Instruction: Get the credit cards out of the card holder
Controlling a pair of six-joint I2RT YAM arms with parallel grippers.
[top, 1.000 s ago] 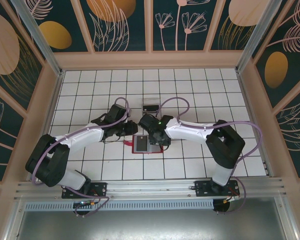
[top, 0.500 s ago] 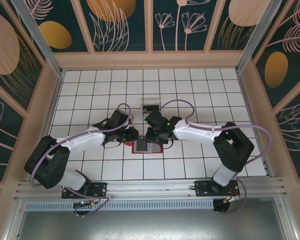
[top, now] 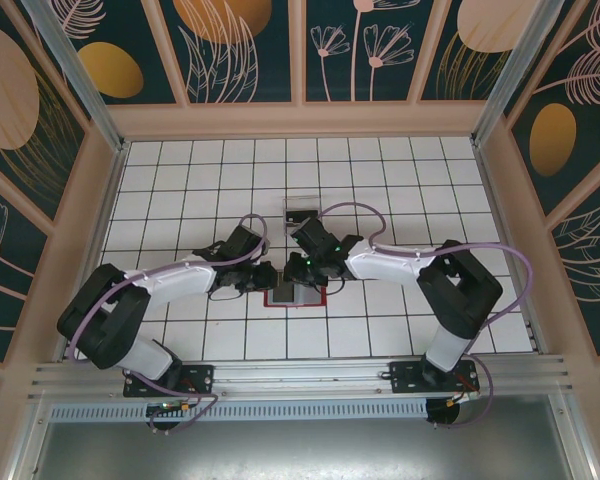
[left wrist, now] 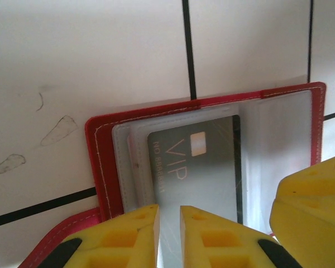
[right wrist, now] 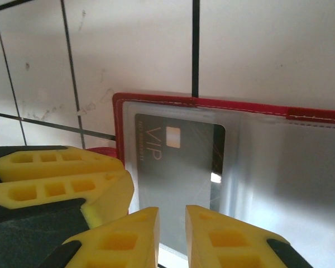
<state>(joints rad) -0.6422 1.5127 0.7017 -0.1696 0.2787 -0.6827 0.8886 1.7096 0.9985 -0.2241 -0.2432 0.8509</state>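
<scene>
The red card holder point(top: 298, 297) lies open and flat on the white tiles, grey pockets up. In the left wrist view its red border point(left wrist: 97, 162) frames a grey credit card marked VIP point(left wrist: 206, 167), which sits in a clear pocket. My left gripper point(left wrist: 169, 215) hangs over the card's near edge, almost shut, with a thin slit and nothing clamped. My right gripper point(right wrist: 172, 215) stands the same way over the card point(right wrist: 178, 162) and holder point(right wrist: 118, 128). The two grippers meet above the holder, left point(top: 268, 275) and right point(top: 302, 272). The left gripper's fingers point(right wrist: 61, 178) sit close beside the right one.
A small clear plastic box point(top: 302, 211) stands two tiles behind the holder. Tan walls point(top: 500, 200) ring the tiled floor. Open tiles lie to the left, right and front of the arms.
Both grippers have closed in over the holder from either side. The right gripper swung left onto it and its jaws narrowed markedly; the left jaws narrowed slightly.
</scene>
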